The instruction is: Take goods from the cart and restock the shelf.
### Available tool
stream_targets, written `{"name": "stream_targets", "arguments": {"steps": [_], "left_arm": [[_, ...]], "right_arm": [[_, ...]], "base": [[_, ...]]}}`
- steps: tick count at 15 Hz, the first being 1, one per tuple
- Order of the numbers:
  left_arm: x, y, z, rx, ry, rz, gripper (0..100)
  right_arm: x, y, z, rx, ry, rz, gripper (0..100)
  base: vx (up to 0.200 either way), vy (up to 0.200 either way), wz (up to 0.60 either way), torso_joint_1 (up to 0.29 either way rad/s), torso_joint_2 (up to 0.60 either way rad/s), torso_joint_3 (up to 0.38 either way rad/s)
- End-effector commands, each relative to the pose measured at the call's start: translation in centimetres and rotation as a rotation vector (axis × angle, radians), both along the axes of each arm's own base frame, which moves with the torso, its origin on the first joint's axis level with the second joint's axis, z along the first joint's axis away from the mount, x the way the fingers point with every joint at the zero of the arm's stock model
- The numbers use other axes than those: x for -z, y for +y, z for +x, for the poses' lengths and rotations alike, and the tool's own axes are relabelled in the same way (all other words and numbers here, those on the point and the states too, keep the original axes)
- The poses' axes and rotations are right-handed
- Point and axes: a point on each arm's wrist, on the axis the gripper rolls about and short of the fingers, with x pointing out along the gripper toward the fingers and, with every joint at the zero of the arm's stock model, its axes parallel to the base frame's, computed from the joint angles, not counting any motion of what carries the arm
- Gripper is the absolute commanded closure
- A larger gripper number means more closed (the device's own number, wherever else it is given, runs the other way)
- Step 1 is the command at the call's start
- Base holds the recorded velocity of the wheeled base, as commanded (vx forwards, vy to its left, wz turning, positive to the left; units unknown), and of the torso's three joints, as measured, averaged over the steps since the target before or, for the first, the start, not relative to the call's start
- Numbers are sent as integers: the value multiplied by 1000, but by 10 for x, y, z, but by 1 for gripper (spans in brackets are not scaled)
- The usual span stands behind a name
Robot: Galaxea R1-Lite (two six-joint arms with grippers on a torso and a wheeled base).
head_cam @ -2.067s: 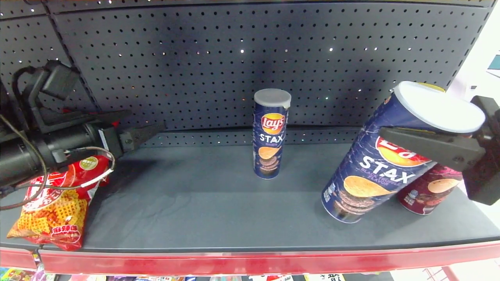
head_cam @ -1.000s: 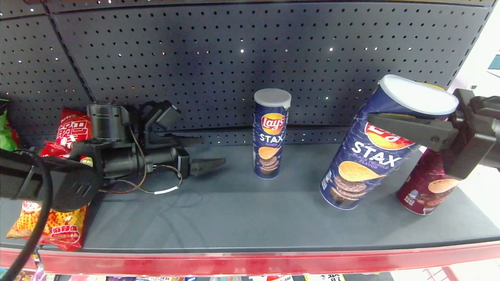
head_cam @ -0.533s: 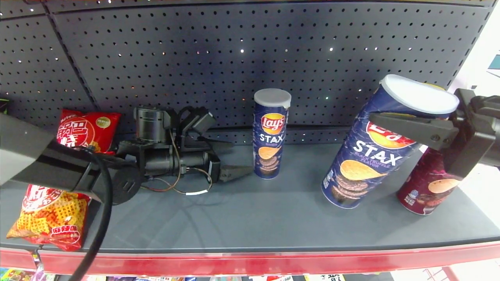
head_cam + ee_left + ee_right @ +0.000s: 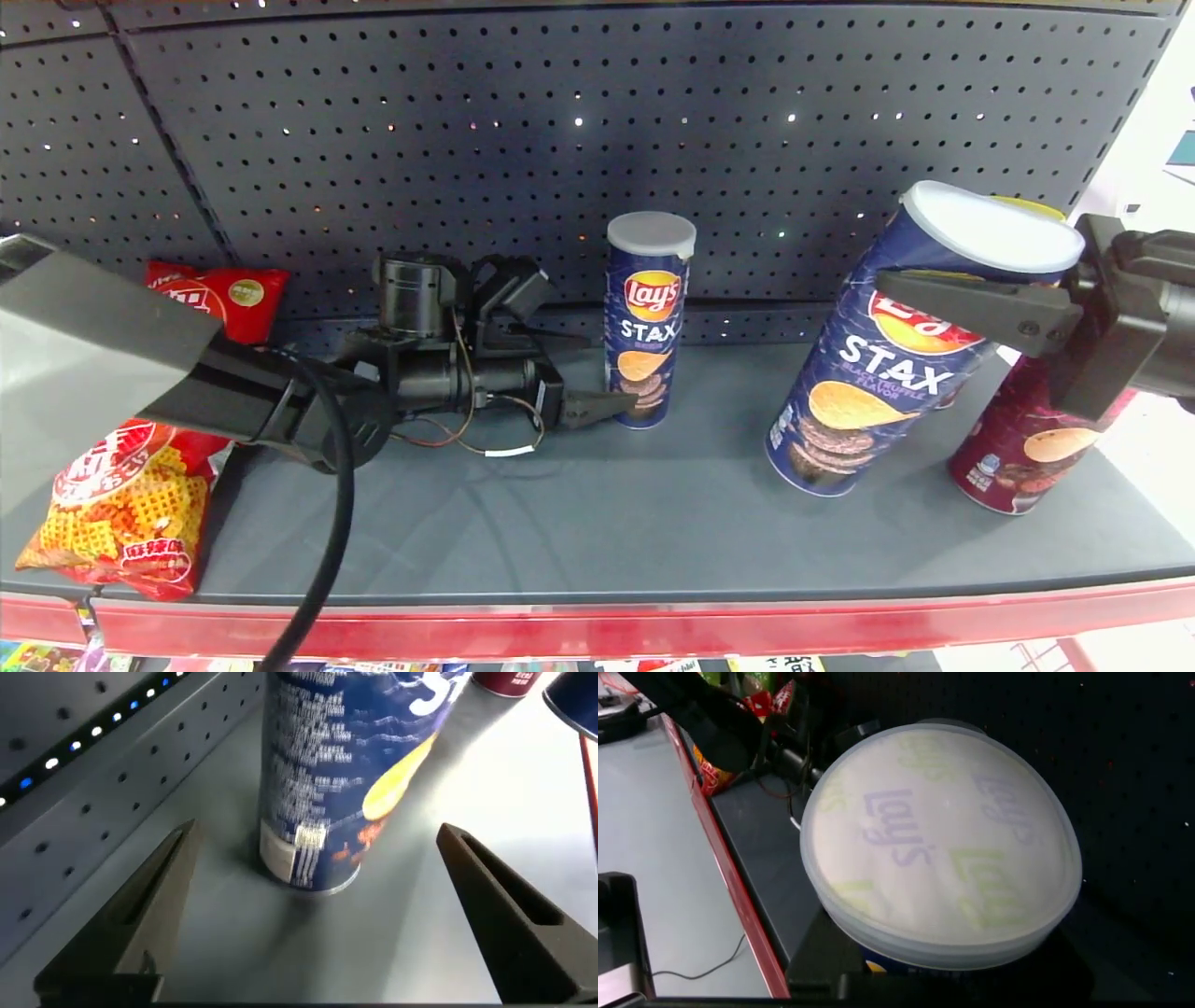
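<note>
Red snack bag (image 4: 121, 504) lies flat at the left end of the shelf (image 4: 597, 523), with a second red bag (image 4: 224, 299) propped against the perforated back panel behind it. Next along, my left end effector (image 4: 318, 833) lies low over the shelf, released, its fingers spread wide. The small blue can (image 4: 649, 317) stands upright near the back panel straight ahead of them, its base just beyond the fingertips. Its long axis runs square across the line of my reach.

Further right, the large blue can (image 4: 878, 392) leans: base down toward the shelf, lidded top tipped to my right. I cannot tell whether the base rim touches the shelf. My right end effector (image 4: 976, 294) is clenched on it just under the pale plastic lid (image 4: 938, 840), so the right arm is plainly the one to set it down. I judge the next move is to swing the top back until the can stands upright. Its glossy printed wall looks undented. A dark red can (image 4: 1013, 448) stands close behind it, near the shelf's right end.
</note>
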Motion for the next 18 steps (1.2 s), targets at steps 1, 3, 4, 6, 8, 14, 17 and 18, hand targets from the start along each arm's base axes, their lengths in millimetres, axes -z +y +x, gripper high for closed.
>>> {"name": "stream_targets", "arguments": {"steps": [1,3,4,6,8,14,17,18], "left_arm": [[8,-7,7,7,9,4,0],[11,-12,13,10,4,2,0],[12,-16,14,17,4,1,0],[16,-22,18,24,3,1,0],[18,-28,23,30,-6,-3,0],[28,-37,36,31,-10,-4,0],[29,-43,35,35,-14,-3,0],[29,-44,35,38,-16,-4,100]], "right_arm": [[0,0,0,0,0,2,100],[0,-1,1,6,5,3,100],[0,-2,0,7,4,4,100],[1,-2,1,10,7,2,100],[1,-2,1,10,8,2,100],[7,-3,-2,12,24,-4,100],[7,-3,-2,10,22,-4,100],[8,-3,-1,12,25,-5,100]], "base": [[0,0,0,0,0,0],[0,0,0,0,0,0],[0,0,0,0,0,0],[0,0,0,0,0,0],[0,0,0,0,0,0],[0,0,0,0,0,0],[0,0,0,0,0,0],[0,0,0,0,0,0]]}}
